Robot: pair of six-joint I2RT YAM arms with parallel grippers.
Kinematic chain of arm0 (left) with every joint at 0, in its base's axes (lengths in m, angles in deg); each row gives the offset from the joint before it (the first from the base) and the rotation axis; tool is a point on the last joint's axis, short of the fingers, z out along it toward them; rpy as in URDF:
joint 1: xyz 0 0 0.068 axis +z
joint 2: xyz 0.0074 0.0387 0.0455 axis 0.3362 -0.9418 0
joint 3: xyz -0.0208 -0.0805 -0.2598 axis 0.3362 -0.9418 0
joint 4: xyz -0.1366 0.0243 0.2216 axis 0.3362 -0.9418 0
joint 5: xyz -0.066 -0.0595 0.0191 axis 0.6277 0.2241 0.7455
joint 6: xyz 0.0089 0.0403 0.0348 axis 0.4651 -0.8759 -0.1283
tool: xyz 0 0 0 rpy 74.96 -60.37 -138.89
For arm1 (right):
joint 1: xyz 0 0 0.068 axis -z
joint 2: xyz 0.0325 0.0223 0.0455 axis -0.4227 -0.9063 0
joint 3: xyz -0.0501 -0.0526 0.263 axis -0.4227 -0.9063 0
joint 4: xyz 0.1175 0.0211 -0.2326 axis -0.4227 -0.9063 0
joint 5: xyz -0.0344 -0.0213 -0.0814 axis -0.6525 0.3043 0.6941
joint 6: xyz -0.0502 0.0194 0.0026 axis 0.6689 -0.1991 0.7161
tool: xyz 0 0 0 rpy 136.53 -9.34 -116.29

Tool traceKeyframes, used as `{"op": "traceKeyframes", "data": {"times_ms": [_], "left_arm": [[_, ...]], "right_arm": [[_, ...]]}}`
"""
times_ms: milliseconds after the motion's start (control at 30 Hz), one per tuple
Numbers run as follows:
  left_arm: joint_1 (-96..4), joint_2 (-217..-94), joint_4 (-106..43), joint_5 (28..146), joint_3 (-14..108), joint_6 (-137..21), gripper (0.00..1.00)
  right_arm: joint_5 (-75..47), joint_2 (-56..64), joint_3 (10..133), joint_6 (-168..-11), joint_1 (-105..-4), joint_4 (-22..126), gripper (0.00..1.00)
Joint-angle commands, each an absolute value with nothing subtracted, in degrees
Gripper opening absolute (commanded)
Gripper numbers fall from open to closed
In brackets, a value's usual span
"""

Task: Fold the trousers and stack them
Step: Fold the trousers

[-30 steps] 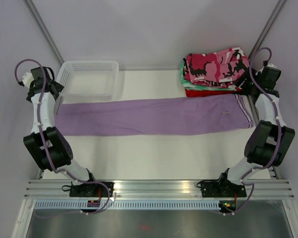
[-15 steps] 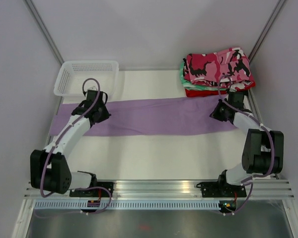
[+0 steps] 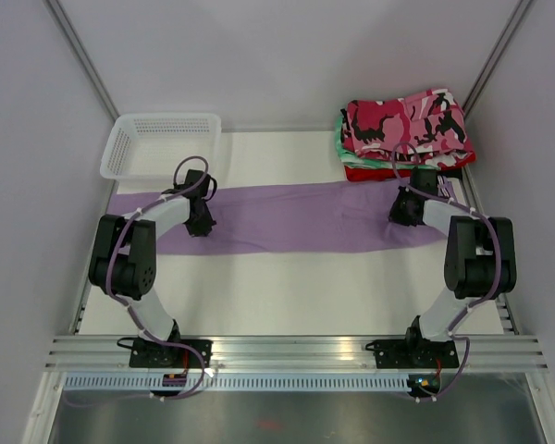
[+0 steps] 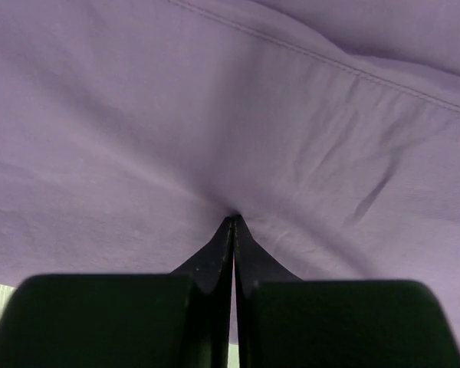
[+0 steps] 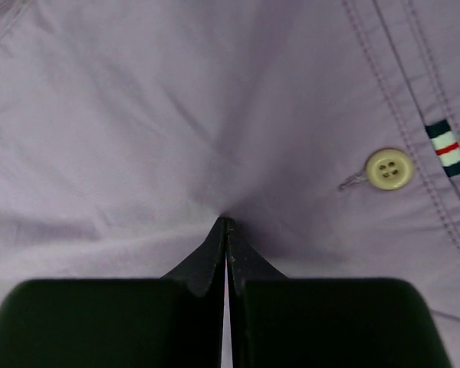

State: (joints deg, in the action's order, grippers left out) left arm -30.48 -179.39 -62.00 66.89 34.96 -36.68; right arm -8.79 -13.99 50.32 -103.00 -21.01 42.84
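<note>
The lilac trousers [image 3: 296, 217] lie flat and stretched out left to right across the middle of the table. My left gripper [image 3: 202, 225] is down on the leg end; in its wrist view the gripper [image 4: 234, 218] is shut, with cloth [image 4: 291, 115] puckering into the tips. My right gripper [image 3: 403, 211] is down near the waist end; up close the gripper [image 5: 226, 221] is shut on a pinch of the lilac fabric [image 5: 176, 115], left of a pale button [image 5: 389, 169]. The camouflage trousers [image 3: 407, 120] lie folded on top of a pile at the back right.
A white mesh basket [image 3: 157, 146] stands at the back left, just beyond the trousers' leg end. Under the camouflage pair lie a green-and-white folded garment [image 3: 344, 148] and a red one [image 3: 370, 173]. A striped tag [image 5: 447, 148] sits beside the button.
Both arms swung in from the table's sides and came down on the lilac trousers. Both grippers went from open to shut, pinching the cloth.
</note>
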Motion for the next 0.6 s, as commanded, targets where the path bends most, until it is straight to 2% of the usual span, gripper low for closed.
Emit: {"op": "traceKeyframes", "data": {"times_ms": [0,367,567], "left_arm": [[-30.37,-180.36,-62.07,65.01,36.13,-36.47,0.02],[-30.37,-173.08,-65.5,68.18,26.64,-33.92,0.02],[-30.46,-163.7,-68.4,70.72,20.58,-31.99,0.02]], "right_arm": [[-3.68,-13.39,48.78,-103.96,-20.96,41.79,0.0],[0.45,-4.69,40.95,-106.34,-20.96,35.2,0.0],[1.77,6.45,34.28,-109.67,-20.87,32.47,0.0]]}}
